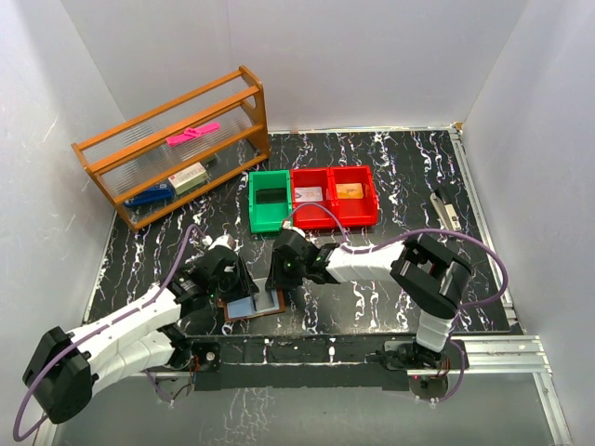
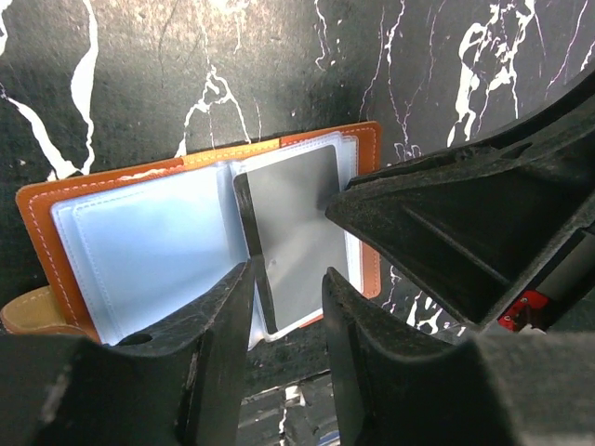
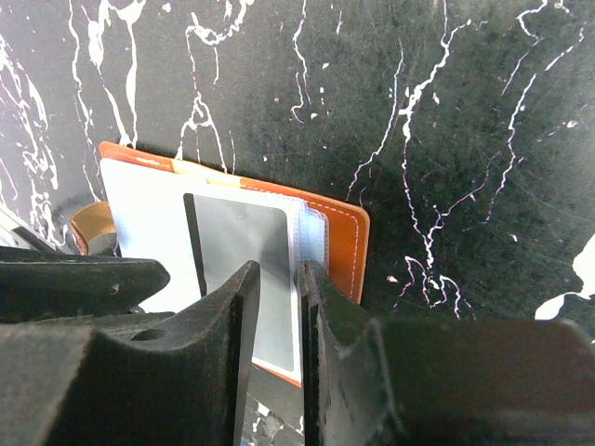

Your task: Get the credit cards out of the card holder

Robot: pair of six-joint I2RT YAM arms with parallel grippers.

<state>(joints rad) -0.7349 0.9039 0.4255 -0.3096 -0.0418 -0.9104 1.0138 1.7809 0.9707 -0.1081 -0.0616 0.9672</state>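
Near the front edge of the table (image 1: 400,167), between the two arms, the holder (image 1: 249,307) lies open and flat. Its pale blue side faces up, with the brown rim showing all round. A silver-grey card (image 2: 297,232) sits in the clear sleeve (image 3: 311,228) of one half. A dark line along the card's inner edge suggests it stands a little proud of the page, though that is not certain.

The left gripper (image 2: 288,271) hangs over the holder's far edge with its jaws apart. The card's lower edge shows in the gap, and neither finger presses on it. The right gripper (image 3: 281,269) comes in from the other side with its jaws drawn nearly together at the card's outer edge. Sleeve and card both show in the slit, but whether either is truly pinched cannot be told.

The card is likely light, thin and stiff with some spring. Its faces are smooth enough to slip from hard fingers. The sleeve looks soft and will probably cling, and it may come up with the card. The best hold is probably a bare edge or corner clear of the plastic, pinched across the flat faces and drawn along the pocket's mouth. The holder itself is light and floppy, so its empty half or rim probably needs pinning down, or it will lift too.
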